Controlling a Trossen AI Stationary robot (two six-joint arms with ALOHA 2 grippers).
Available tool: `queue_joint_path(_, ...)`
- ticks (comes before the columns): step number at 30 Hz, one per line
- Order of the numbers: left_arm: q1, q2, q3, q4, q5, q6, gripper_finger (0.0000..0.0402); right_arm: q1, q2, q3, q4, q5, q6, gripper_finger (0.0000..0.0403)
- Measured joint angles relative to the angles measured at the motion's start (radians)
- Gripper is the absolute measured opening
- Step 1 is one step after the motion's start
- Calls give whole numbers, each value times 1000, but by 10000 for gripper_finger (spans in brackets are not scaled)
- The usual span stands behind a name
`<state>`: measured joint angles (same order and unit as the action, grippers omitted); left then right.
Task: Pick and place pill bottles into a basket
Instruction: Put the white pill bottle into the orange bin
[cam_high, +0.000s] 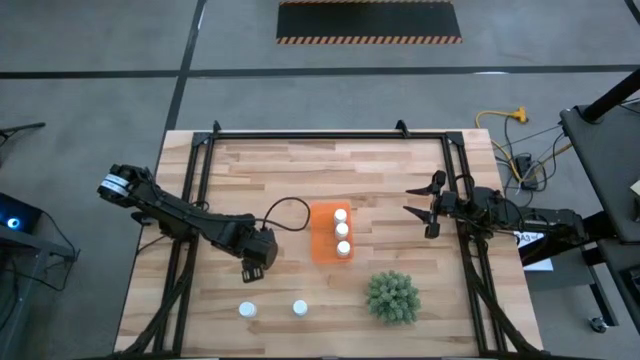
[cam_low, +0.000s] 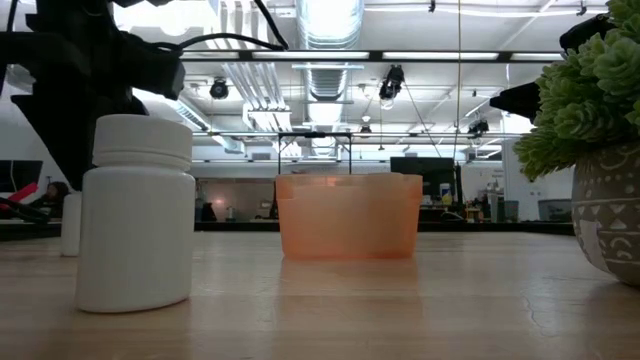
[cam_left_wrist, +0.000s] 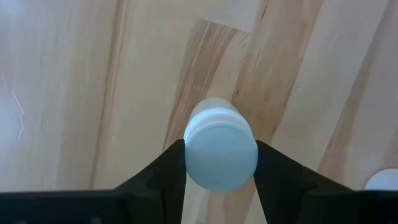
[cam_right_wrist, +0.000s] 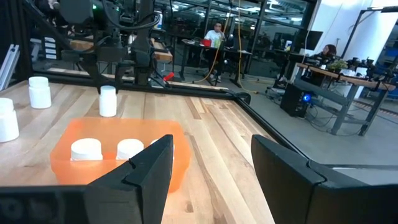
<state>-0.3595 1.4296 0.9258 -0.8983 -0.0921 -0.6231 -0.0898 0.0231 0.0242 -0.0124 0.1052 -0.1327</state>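
Observation:
The orange basket (cam_high: 322, 240) stands mid-table with three white pill bottles (cam_high: 342, 231) upright in a row inside it. My left gripper (cam_high: 255, 265) is just left of the basket, pointing down and shut on a pill bottle (cam_left_wrist: 221, 152). This bottle also shows in the right wrist view (cam_right_wrist: 107, 101). Two more bottles stand on their bases near the table's near edge (cam_high: 247, 310) (cam_high: 300, 308). My right gripper (cam_high: 425, 208) is open and empty, right of the basket; its own view (cam_right_wrist: 211, 168) looks toward the basket (cam_right_wrist: 62, 163). My left gripper pinches the bottle's white cap (cam_left_wrist: 194, 155) between its two fingers (cam_left_wrist: 168, 171), one on each side. The fingers come from above, pointing down. The bottle is upright below them. Its base touches the table.
A round green spiky plant in a patterned pot (cam_high: 392, 297) stands right of the near bottles, close to the basket's near right corner. A black cable (cam_high: 285, 205) loops in the air from my left arm. Black frame rails (cam_high: 330, 134) run along the table's far and side edges.

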Motion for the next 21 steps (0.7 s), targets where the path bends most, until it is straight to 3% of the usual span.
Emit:
queue_joint_path(10,6,-1,72,-4,-1,0,137,0,-1,0,0,0,-1,206)
queue_joint_path(21,100,-2,243,-157,-3,47,137,0,0,0,0,0,1,206)
